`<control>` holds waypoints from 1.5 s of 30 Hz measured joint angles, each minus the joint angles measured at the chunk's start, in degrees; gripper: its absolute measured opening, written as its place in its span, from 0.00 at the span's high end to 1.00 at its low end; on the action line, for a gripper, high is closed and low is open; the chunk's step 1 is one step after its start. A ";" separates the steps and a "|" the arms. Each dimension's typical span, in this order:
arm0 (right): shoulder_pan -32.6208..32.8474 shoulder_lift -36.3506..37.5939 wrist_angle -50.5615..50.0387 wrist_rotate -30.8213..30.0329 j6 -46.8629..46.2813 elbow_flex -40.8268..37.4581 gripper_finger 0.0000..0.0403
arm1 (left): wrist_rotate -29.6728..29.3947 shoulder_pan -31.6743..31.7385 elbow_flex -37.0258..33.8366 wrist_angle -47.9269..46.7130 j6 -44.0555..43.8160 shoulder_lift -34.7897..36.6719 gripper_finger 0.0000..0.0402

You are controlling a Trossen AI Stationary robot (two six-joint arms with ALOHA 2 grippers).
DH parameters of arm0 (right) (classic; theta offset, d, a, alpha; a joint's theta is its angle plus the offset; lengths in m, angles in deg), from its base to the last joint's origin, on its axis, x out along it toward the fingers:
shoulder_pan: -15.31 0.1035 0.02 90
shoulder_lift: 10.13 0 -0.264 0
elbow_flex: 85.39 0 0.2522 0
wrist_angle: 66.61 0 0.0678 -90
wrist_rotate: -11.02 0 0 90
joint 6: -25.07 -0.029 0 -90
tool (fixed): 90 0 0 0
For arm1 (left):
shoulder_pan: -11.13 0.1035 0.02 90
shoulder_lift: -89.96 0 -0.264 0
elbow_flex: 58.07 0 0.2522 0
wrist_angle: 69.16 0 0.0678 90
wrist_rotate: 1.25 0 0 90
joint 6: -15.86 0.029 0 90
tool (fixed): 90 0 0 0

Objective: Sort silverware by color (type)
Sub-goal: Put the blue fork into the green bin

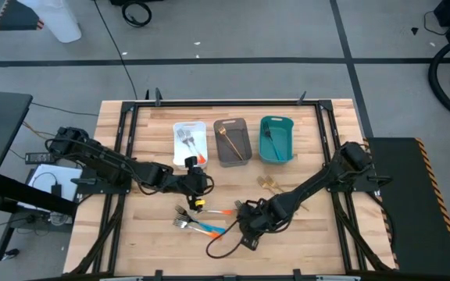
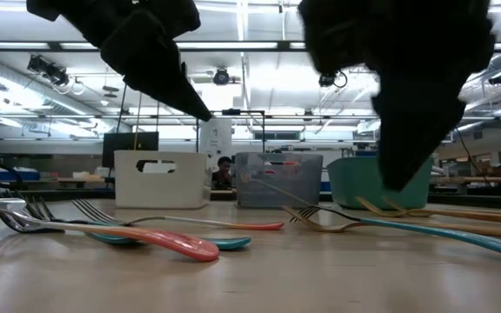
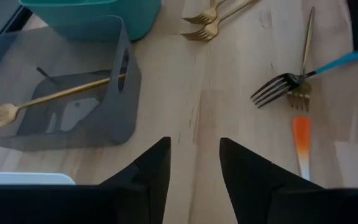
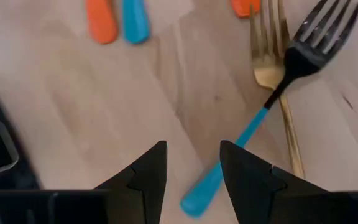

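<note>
Right gripper (image 4: 189, 165) is unclenched and empty, hovering low over the loose cutlery at the front-centre of the table (image 1: 147, 242). Just ahead of its fingertips lies the blue-handled fork (image 4: 272, 102): dark tines away from the gripper, handle running back on a diagonal so the rounded handle end sits nearly between the fingers. Long axis is skewed to the finger line, so I'd judge a wrist rotation is needed before closing across the handle. A gold fork (image 4: 278, 81) lies under or against it, crossing near the neck; risk of pinching both.

Left gripper (image 1: 197, 184) is also spread and empty, just in front of the white bin (image 1: 176, 140), farther from this fork. Right arm is clearly the nearer one.

Target by colour looks like the teal bin (image 1: 287, 152), which already holds a blue-handled piece. The grey bin (image 1: 244, 152) holds a gold one; the white bin holds metal-headed pieces, with an orange handle showing at its front edge.

Materials: handles are smooth, glossy, rounded; gold pieces are slim and flat; tabletop is pale wood planks. Orange handles (image 4: 101, 25) lie nearby.
</note>
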 joint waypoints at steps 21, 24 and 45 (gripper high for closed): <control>-1.42 -7.51 -7.69 -4.44 0.52 5.22 0.62 | 0.00 -0.09 0.04 -2.47 -0.06 0.00 0.64; -1.46 -7.51 -7.84 -4.94 0.49 5.17 0.67 | 0.05 -0.09 0.04 -2.70 -0.08 0.00 0.64; -2.54 -7.05 -9.49 -5.97 3.30 5.10 0.94 | 0.26 -0.09 0.04 -3.52 -0.09 0.00 0.64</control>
